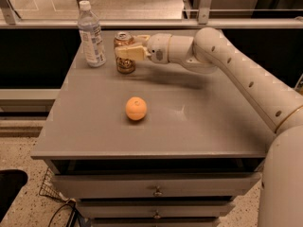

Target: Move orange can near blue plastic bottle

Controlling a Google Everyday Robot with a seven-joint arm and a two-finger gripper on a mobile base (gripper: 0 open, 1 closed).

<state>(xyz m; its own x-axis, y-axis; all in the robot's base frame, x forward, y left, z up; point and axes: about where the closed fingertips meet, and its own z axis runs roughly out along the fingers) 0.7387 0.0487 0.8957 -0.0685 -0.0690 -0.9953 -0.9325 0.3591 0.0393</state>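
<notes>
The orange can stands upright at the back of the grey table, a short gap to the right of the blue plastic bottle. The bottle is clear, with a white cap and a pale label, and stands upright at the back left corner. My gripper reaches in from the right, and its fingers are opening around the orange can, one in front of it and one behind. The can's base is at or just above the tabletop; I cannot tell which.
A round orange fruit lies near the middle of the table, in front of the can. My arm crosses the back right of the table. The table has drawers below its front edge. A railing runs behind it.
</notes>
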